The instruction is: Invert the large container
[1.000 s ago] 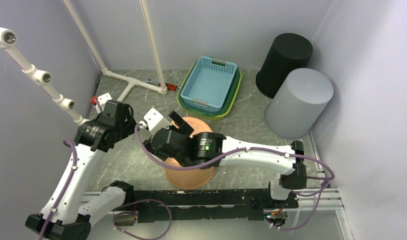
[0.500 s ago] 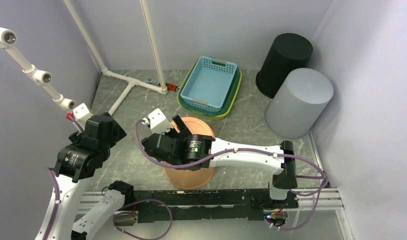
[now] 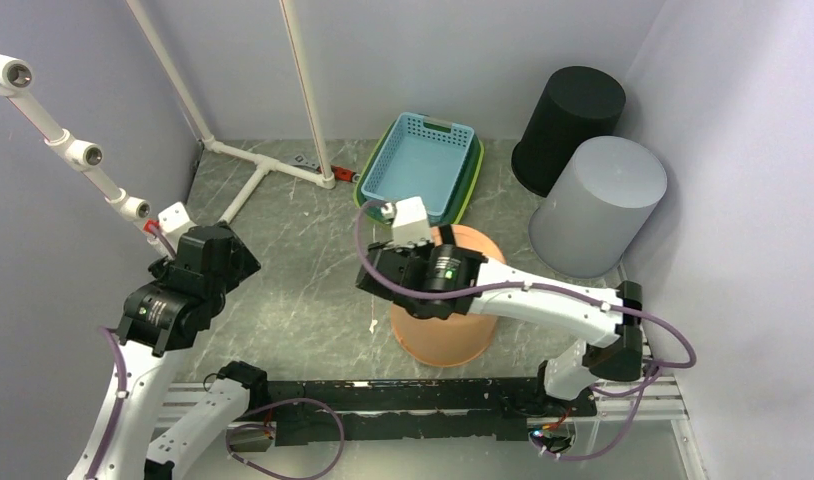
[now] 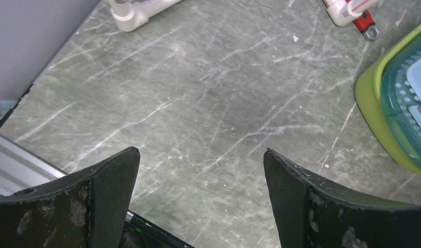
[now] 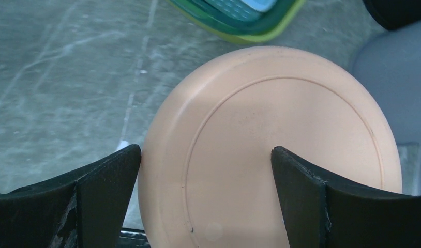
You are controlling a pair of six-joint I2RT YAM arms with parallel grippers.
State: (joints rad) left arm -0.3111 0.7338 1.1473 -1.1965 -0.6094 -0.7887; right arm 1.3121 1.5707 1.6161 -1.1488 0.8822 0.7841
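The large orange container (image 3: 441,328) stands near the front middle of the table with its flat base facing up. The right wrist view looks straight down on that base (image 5: 281,150). My right gripper (image 3: 423,285) hovers just above it, open, with one finger (image 5: 102,181) off the left edge of the base and the other (image 5: 306,191) over it; nothing is held (image 5: 206,173). My left gripper (image 3: 215,262) is at the left side, open and empty over bare table (image 4: 200,175).
A blue basket nested in a green one (image 3: 420,165) sits at the back. A black bin (image 3: 568,125) and a grey bin (image 3: 598,205) stand upside down at the right. White pipe framing (image 3: 273,165) crosses the back left. A metal rail (image 3: 383,395) runs along the near edge.
The orange container has shifted to the right along with my right gripper, which is now over its base. My left arm pulled back to the left and stays there.
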